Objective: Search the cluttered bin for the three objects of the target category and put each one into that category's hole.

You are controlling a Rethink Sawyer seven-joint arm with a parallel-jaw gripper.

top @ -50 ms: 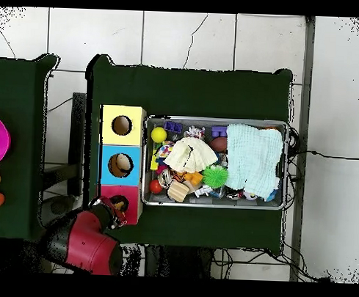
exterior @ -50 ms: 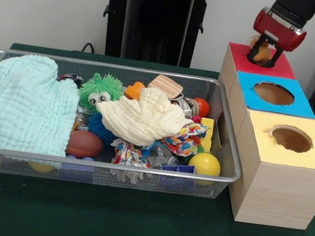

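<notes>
The gripper (exterior @ -50 ms: 265, 51) is hovering right over the red box's hole (exterior @ -50 ms: 259, 57), clamping a small tan object (exterior @ -50 ms: 263, 51), while beside that red box (top @ -50 ms: 129, 205) the blue box (exterior @ -50 ms: 273, 94) and yellow box (exterior @ -50 ms: 290, 142) are lining up and the bin (exterior @ -50 ms: 219, 179) is sitting full of clutter.

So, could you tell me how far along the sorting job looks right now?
In hand: the red and black hand hangs over the red-topped box's hole holding a small orange-tan object, not yet released. Possibly done: the overhead view shows something pale inside the blue-topped box's hole. Left: the wire mesh bin remains cluttered, partly under a mint green cloth.
</notes>
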